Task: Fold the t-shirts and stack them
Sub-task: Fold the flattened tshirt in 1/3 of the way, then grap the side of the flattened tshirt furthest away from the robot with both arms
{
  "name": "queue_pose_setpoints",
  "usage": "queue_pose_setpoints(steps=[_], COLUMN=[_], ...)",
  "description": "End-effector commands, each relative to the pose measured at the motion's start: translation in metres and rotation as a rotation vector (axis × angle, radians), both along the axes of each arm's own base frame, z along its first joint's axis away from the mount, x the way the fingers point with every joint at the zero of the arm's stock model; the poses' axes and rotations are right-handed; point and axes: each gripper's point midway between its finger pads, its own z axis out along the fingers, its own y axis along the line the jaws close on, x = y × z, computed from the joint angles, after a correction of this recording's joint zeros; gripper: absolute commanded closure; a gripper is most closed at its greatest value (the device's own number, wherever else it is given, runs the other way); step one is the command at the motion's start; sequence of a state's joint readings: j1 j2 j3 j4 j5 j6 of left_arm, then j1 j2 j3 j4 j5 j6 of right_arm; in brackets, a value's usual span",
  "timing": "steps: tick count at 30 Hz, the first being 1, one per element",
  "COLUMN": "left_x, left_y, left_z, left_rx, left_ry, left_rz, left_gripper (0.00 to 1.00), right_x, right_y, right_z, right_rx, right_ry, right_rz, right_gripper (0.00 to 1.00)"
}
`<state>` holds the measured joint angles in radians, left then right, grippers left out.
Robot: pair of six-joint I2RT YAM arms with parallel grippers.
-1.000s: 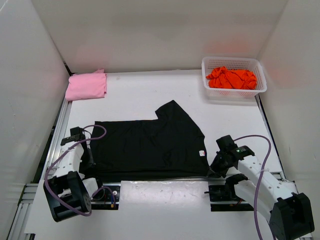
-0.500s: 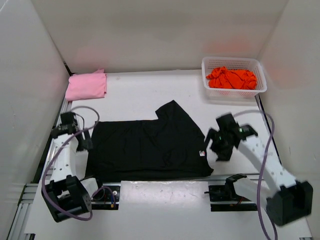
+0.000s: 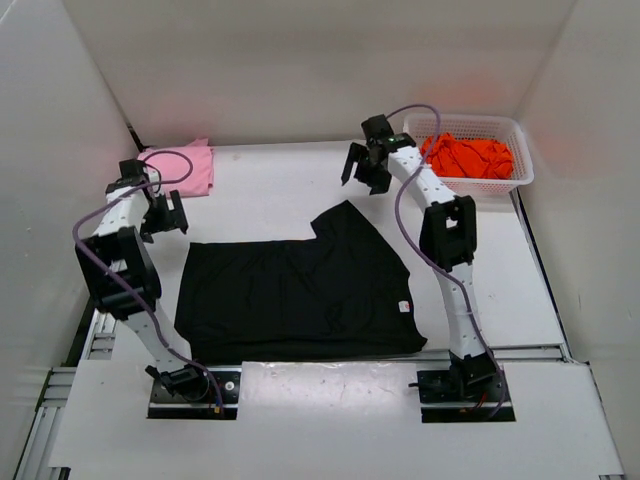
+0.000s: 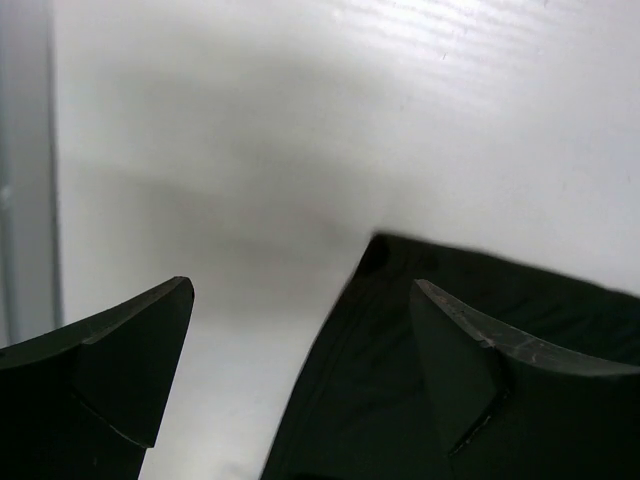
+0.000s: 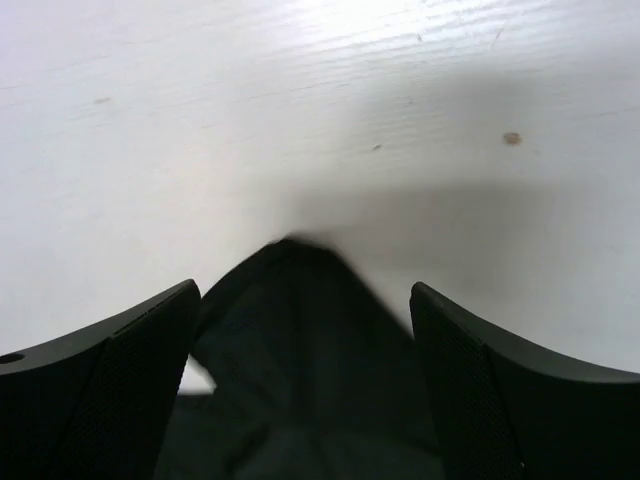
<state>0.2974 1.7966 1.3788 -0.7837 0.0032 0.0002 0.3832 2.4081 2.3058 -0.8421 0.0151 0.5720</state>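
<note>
We've swung both arms forward: left gripper (image 3: 165, 213) and right gripper (image 3: 365, 172) gape empty. A shallow pinch could bunch the black t-shirt (image 3: 300, 290).

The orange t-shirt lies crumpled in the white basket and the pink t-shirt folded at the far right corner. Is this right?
No. The top external view shows the pink t-shirt folded at the far left corner; the orange t-shirt is crumpled in the white basket.

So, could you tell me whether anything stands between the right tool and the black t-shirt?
Nothing visible does. The right tool hangs open over bare table, just beyond the far tip of the black t-shirt; the mesh basket sits off to its side.
</note>
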Motion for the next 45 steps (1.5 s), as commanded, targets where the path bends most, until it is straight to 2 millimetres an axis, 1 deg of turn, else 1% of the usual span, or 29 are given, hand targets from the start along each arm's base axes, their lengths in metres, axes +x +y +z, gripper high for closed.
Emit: queue_pose_setpoints(steps=[1,2,5,6,7,10,12,14,17,18,19,21,24,28,30,31,32,33,34,35,36,38,39,40,41,42,43,44,45], left_x=[0.033,0.042,0.057,0.059,0.06,0.063,0.057,0.044,0.025,0.017,0.014,0.007,0.003,-0.001,-0.001,0.002,0.001,0.006,0.008,0.008,0.009,0.007,0.009,0.007,0.003,0.001,0.001,-0.004,-0.005], left_y=[-0.008,-0.013,-0.021,-0.02,-0.027,-0.029,-0.036,-0.048,-0.049,-0.054,-0.055,-0.054,-0.055,-0.055,-0.055,-0.055,-0.059,-0.058,-0.06,-0.06,-0.062,-0.065,-0.068,-0.073,-0.071,-0.074,-0.079,-0.077,-0.081], left_z=[0.011,0.003,-0.013,-0.016,-0.023,-0.04,-0.051,-0.051,-0.052,-0.056,-0.054,-0.06,-0.063,-0.06,-0.06,-0.058,-0.061,-0.058,-0.059,-0.059,-0.059,-0.053,-0.05,-0.045,-0.043,-0.04,-0.029,-0.027,-0.022], left_rx=[-0.029,-0.042,-0.048,-0.049,-0.054,-0.052,-0.069,-0.073,-0.066,-0.07,-0.07,-0.065,-0.067,-0.067,-0.067,-0.065,-0.067,-0.063,-0.054,-0.054,-0.045,-0.033,-0.021,-0.018,-0.007,0.007,0.013,0.026,0.037], left_ry=[-0.078,-0.064,-0.047,-0.041,-0.026,0.011,0.04,0.059,0.088,0.107,0.106,0.128,0.138,0.137,0.137,0.128,0.138,0.125,0.127,0.127,0.13,0.12,0.113,0.101,0.103,0.098,0.07,0.07,0.06], left_rz=[-0.042,-0.059,-0.085,-0.085,-0.098,-0.103,-0.116,-0.137,-0.131,-0.139,-0.14,-0.136,-0.135,-0.135,-0.135,-0.136,-0.144,-0.145,-0.152,-0.152,-0.16,-0.168,-0.176,-0.188,-0.184,-0.193,-0.207,-0.202,-0.212], left_gripper=[0.0,0.0,0.0,0.0,0.0,0.0,0.0,0.0,0.0,0.0,0.0,0.02,0.06,0.16,0.26,0.29,0.34,0.42,0.49,0.57,0.71,0.81,0.81,0.82,0.86,0.9,0.9,0.9,0.9], right_x=[0.025,0.028,0.033,0.029,0.028,0.004,-0.007,-0.011,-0.014,-0.016,-0.019,-0.024,-0.031,-0.04,-0.04,-0.04,-0.042,-0.041,-0.044,-0.045,-0.046,-0.052,-0.05,-0.061,-0.062,-0.063,-0.082,-0.086,-0.094], right_y=[0.009,0.011,0.018,0.027,0.027,0.027,0.031,0.03,0.021,0.02,0.022,0.02,0.023,0.024,0.024,0.024,0.023,0.024,0.023,0.022,0.023,0.022,0.021,0.019,0.018,0.016,0.013,0.009,0.01], right_z=[-0.015,-0.027,-0.043,-0.042,-0.042,-0.077,-0.082,-0.087,-0.088,-0.091,-0.087,-0.091,-0.091,-0.095,-0.095,-0.09,-0.093,-0.087,-0.091,-0.086,-0.078,-0.073,-0.056,-0.057,-0.033,-0.024,-0.031,-0.005,0.001], right_rx=[0.074,0.081,0.12,0.148,0.153,0.165,0.187,0.179,0.133,0.125,0.109,0.098,0.116,0.125,0.125,0.129,0.125,0.13,0.124,0.123,0.13,0.132,0.138,0.133,0.15,0.148,0.127,0.134,0.129], right_ry=[-0.041,-0.025,0.01,0.026,0.04,0.184,0.245,0.271,0.265,0.271,0.264,0.282,0.309,0.341,0.341,0.333,0.341,0.332,0.343,0.334,0.325,0.322,0.281,0.303,0.25,0.216,0.242,0.183,0.16], right_rz=[-0.092,-0.113,-0.165,-0.175,-0.192,-0.268,-0.266,-0.28,-0.281,-0.274,-0.264,-0.266,-0.253,-0.233,-0.233,-0.232,-0.233,-0.232,-0.234,-0.222,-0.204,-0.176,-0.145,-0.13,-0.109,-0.076,-0.057,-0.04,-0.005], right_gripper=[0.11,0.12,0.13,0.15,0.15,0.24,0.29,0.28,0.26,0.26,0.27,0.31,0.46,0.7,0.82,0.88,0.96,1.0,1.0,1.0,1.0,1.0,1.0,1.0,1.0,1.0,1.0,1.0,1.0])
